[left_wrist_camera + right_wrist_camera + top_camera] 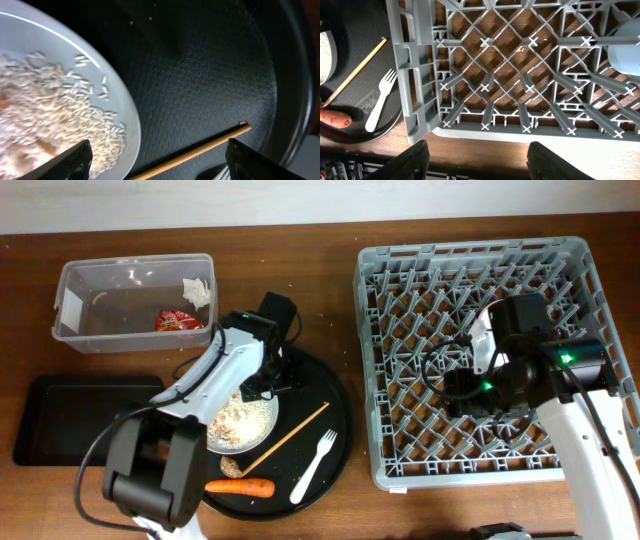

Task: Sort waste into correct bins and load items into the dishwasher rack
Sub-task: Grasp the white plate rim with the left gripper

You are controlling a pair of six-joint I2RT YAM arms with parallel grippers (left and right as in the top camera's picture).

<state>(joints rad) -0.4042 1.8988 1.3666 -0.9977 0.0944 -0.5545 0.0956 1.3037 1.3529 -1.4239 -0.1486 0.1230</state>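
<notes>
Left gripper (159,156) hung wide open, empty, over round white plate (75,45); rim pinch needed, plate kept level. Right gripper (479,162) gaped empty.

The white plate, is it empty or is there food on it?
Not empty: pale crumbs cover much of the white plate.

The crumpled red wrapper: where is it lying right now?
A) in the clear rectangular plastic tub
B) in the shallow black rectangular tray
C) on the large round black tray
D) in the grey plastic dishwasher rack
A: the crumpled red wrapper lies inside the clear rectangular plastic tub, near a crumpled white tissue.
</notes>
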